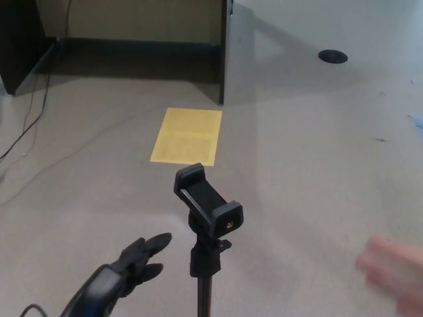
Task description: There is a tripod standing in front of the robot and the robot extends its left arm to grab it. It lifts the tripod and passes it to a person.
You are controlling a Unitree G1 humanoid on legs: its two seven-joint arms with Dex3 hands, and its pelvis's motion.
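A black tripod (206,264) stands upright at the bottom centre, topped by a phone clamp (208,199) tilted to one side. My left hand (135,261) reaches in from the lower left with its fingers spread apart, open and holding nothing. It is to the left of the tripod's pole, a short gap away and not touching it. My right hand does not show. A person's hand (393,269), blurred, comes in at the lower right edge.
A yellow sheet (187,136) lies on the grey floor beyond the tripod. A dark desk panel (224,53) and a dark cabinet (16,39) stand at the back. Cables (30,119) trail on the left. A black round floor cover (332,56) sits far right.
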